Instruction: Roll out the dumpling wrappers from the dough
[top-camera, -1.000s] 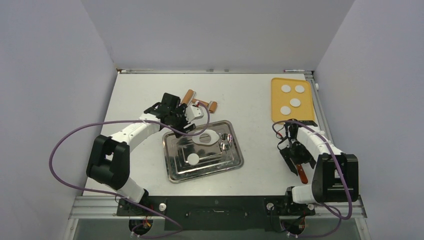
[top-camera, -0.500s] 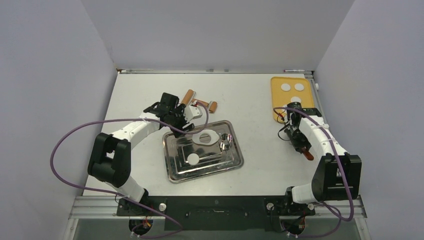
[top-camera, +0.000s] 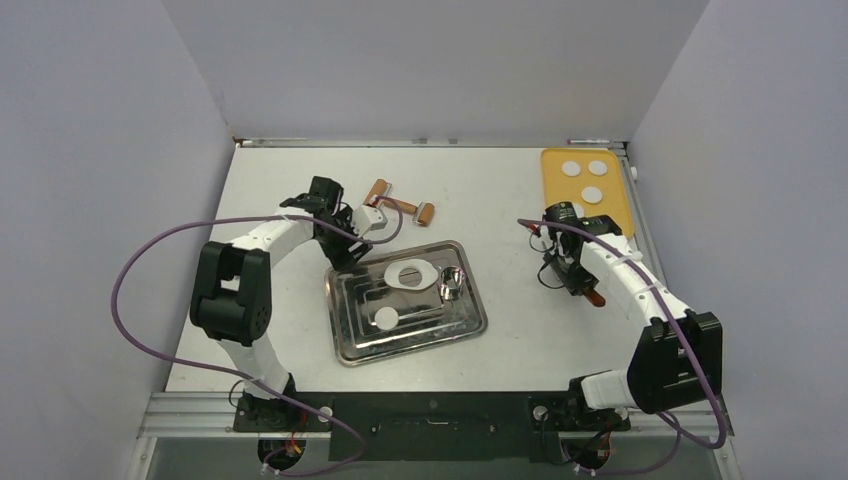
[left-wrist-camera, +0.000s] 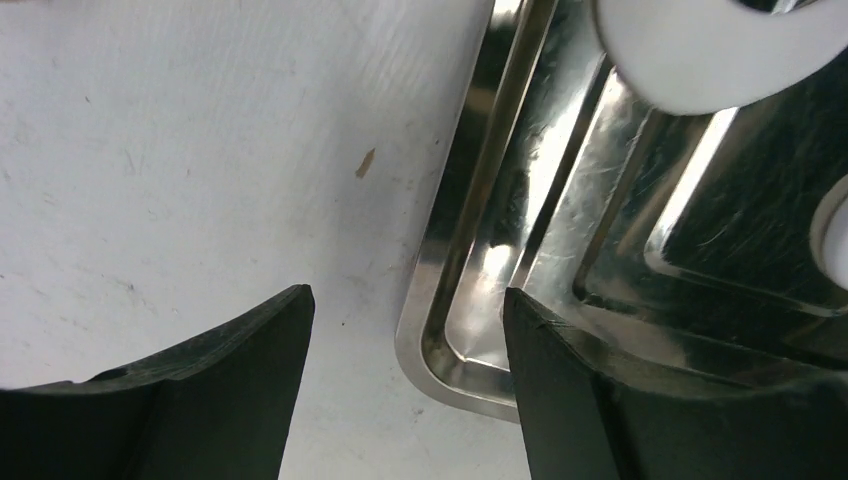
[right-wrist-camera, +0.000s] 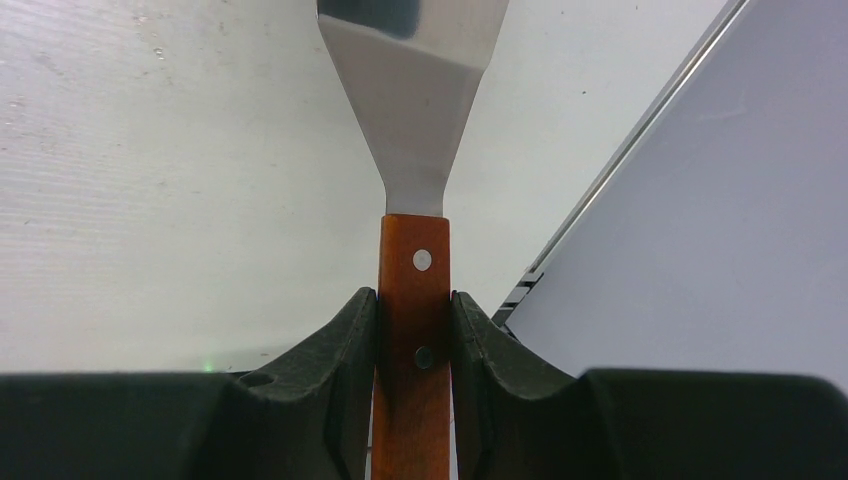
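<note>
Two pincers are showing, each in a different state. Starting on the left, the left pincer (left-wrist-camera: 405, 325) is hanging with its fingers spread wide and nothing between them. It is hovering over the far left corner of the steel tray (left-wrist-camera: 470, 250), with one finger over the white counter (left-wrist-camera: 180, 150) and the other over the tray. Just past those fingers, inside the tray, a larger white oval sheet (left-wrist-camera: 700, 50) with a hole in it is lying flat. One of the dumpling wrappers (top-camera: 386, 318) is lying nearer the tray's front, apart from the sheet, and a small shiny metal object (top-camera: 450, 283) is sitting toward the tray's right side. Beyond the tray, a rolling pin (top-camera: 401, 205) with brown handles is resting on the counter near the left arm. On the other side, the right pincer (right-wrist-camera: 413, 310) is pinching the wooden handle of a spatula (right-wrist-camera: 410, 110) from both sides, and the metal blade is pointing away from the wrist above bare counter. Seen from above, this arm is reaching between the tray and the yellow board (top-camera: 553, 165) at the far right corner. Four more dumpling wrappers are lying on that board, apart from one another, and the arm is covering the board's near end.
</note>
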